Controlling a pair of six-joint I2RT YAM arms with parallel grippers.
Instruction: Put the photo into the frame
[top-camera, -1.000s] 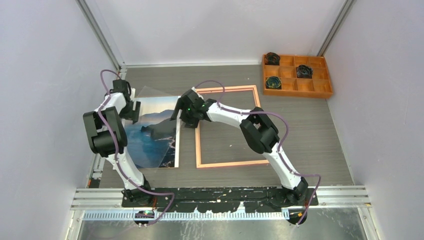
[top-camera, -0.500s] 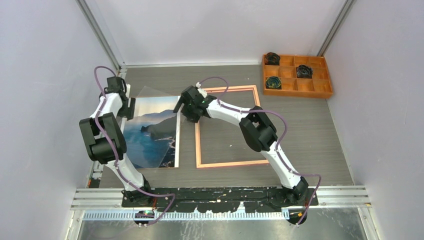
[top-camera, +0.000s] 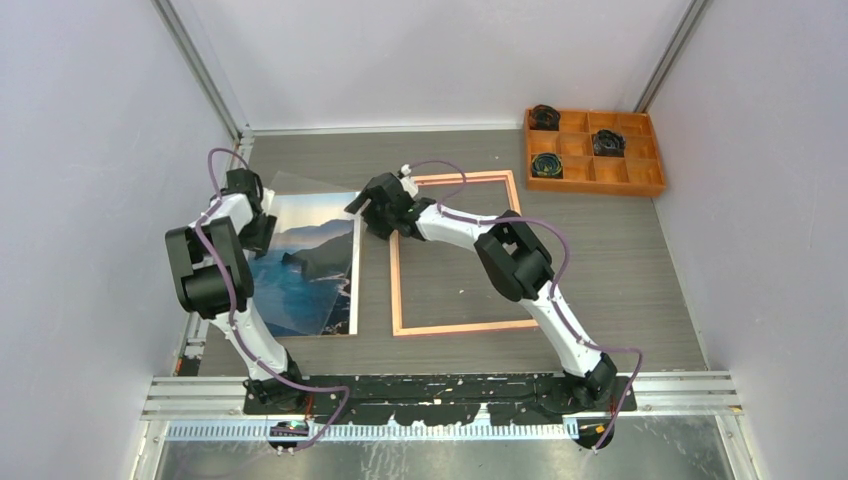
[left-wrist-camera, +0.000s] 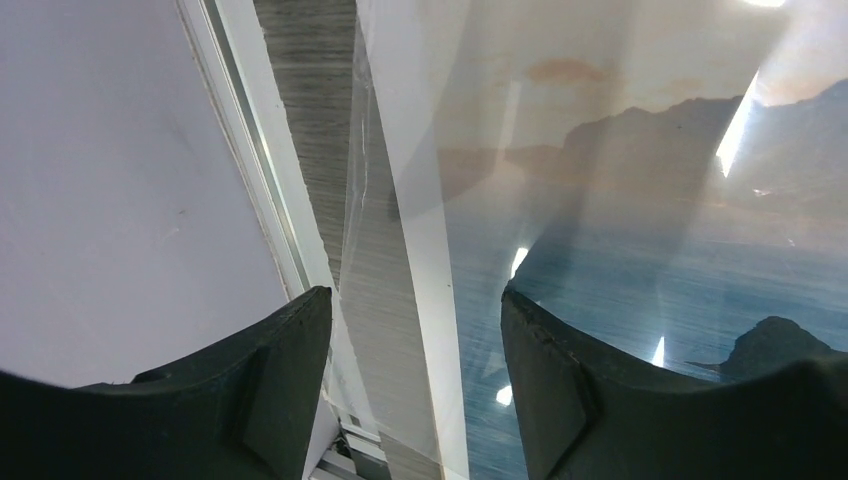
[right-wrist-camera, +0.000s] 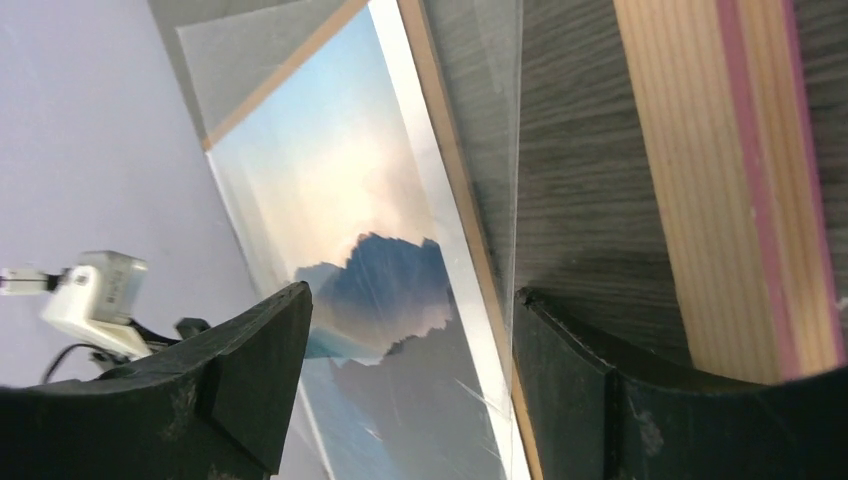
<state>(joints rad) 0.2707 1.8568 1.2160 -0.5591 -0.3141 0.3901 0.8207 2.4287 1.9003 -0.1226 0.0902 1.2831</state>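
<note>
Left claw (left-wrist-camera: 415, 310): jaws apart, nothing gripped, straddling left edge of photo (top-camera: 305, 265). Right claw (right-wrist-camera: 410, 300): likewise wide and empty, over photo's right edge. Photo lay flat on worktop (top-camera: 620, 260), just left of frame (top-camera: 455, 327), not inside. Clear sheet (left-wrist-camera: 375, 270) lay over photo, so pinch could take sheet alone or crease glossy print. Wall (top-camera: 100, 200) crowded left claw. Frame rail sat close beside right claw. Open room inside frame and rightward.

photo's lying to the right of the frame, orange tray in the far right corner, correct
No: the photo lies to the left of the frame, as the top view shows. The orange tray is in the far right corner.
</note>
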